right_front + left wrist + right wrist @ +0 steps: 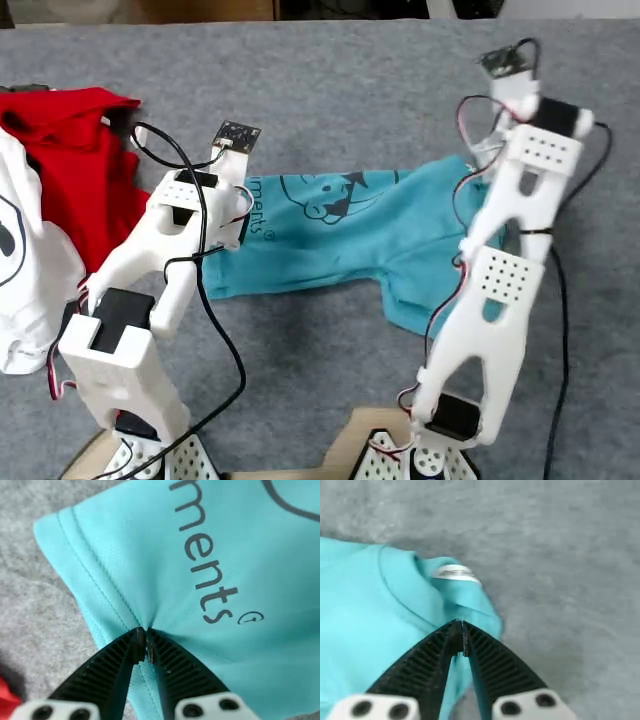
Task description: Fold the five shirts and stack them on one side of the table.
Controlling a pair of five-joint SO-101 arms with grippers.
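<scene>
left gripper [145, 636] pinched tight on the hem of the teal shirt [340, 235]; right gripper [460, 628] clamped by its collar | red shirt [75, 160] and white shirt [25, 270] heaped together beside the left arm

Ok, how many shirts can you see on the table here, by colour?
teal shirt: 1
red shirt: 1
white shirt: 1
Total: 3 shirts in view
</scene>
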